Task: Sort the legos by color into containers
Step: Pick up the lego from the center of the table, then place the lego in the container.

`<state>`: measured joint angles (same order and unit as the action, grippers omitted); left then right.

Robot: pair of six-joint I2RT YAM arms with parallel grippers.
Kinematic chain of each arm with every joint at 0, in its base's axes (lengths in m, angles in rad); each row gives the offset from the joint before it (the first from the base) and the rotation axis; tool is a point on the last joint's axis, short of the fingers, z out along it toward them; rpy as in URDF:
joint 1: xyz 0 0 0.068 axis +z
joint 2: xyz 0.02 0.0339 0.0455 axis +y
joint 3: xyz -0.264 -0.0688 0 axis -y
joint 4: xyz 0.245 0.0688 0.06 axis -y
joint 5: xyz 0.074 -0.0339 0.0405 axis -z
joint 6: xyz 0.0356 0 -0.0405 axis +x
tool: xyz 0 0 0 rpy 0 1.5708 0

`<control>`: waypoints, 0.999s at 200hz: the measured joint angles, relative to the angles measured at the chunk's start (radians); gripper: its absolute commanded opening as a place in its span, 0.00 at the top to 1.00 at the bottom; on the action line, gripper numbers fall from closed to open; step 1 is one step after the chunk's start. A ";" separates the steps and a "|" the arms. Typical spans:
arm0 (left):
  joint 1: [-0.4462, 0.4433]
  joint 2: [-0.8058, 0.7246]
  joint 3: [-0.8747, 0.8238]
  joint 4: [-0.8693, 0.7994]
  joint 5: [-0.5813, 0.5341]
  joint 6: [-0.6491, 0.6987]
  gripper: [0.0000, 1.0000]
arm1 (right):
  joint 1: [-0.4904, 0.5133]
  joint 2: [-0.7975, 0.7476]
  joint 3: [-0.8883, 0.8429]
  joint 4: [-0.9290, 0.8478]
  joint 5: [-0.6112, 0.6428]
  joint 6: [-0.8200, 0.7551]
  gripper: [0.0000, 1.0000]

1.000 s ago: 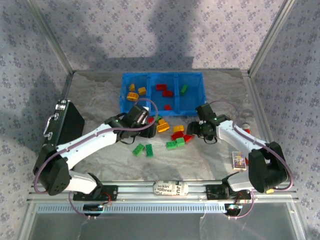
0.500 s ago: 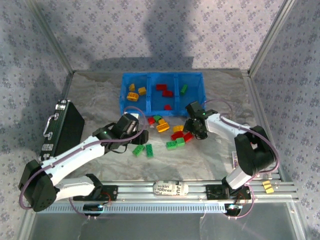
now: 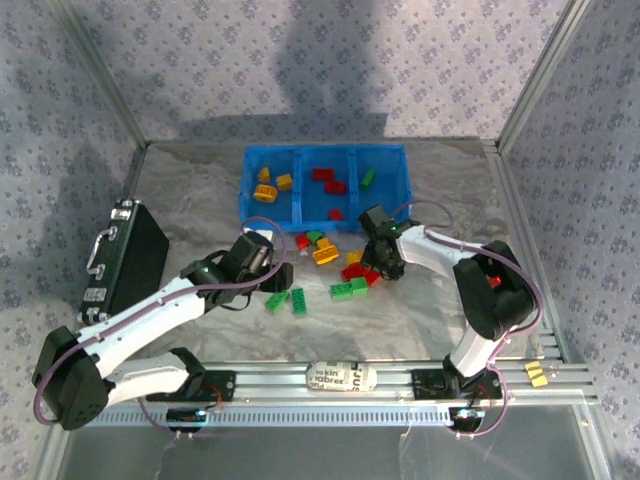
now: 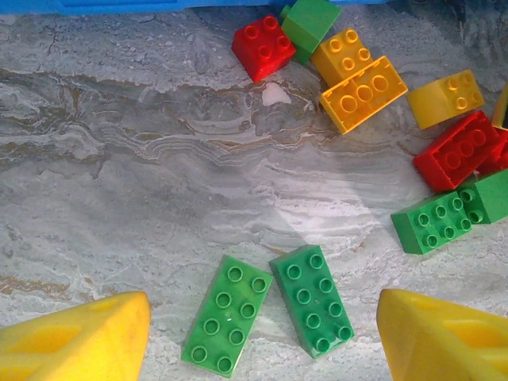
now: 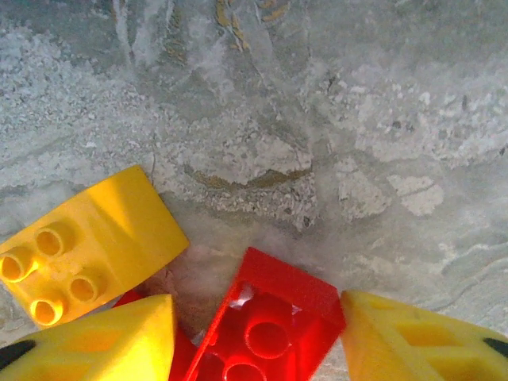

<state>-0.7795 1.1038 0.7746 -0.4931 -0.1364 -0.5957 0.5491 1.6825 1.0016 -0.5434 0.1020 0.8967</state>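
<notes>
The left arm (image 3: 150, 305) stretched forward, the left gripper (image 4: 262, 317) facing down, its fingers spread wide. The right arm (image 3: 440, 250) folded inward, the right gripper (image 5: 255, 317) held low with fingers narrowed, grip unclear.

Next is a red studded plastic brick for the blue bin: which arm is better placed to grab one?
Right. The right gripper has its yellow fingers either side of a red studded plastic brick. The left gripper hangs open over two green bricks instead.
</notes>
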 measured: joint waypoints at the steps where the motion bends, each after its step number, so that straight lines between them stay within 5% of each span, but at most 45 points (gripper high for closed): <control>1: 0.000 0.000 0.000 0.000 0.000 0.000 0.25 | 0.000 0.000 -0.001 0.000 0.000 0.000 0.48; 114: 0.021 -0.007 -0.013 0.003 0.000 -0.001 0.26 | 0.031 -0.115 -0.004 -0.100 0.063 -0.019 0.75; 164: 0.018 -0.021 -0.013 -0.006 0.002 -0.001 0.27 | 0.052 -0.124 0.314 -0.157 0.066 -0.144 0.75; 200: -0.023 -0.021 -0.013 -0.013 0.000 -0.009 0.27 | 0.045 0.096 0.731 -0.211 0.033 -0.259 0.67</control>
<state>-0.8021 1.0828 0.7620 -0.5064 -0.1360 -0.6044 0.5941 1.7782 1.7325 -0.7547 0.1349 0.6380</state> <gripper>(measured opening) 0.729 0.310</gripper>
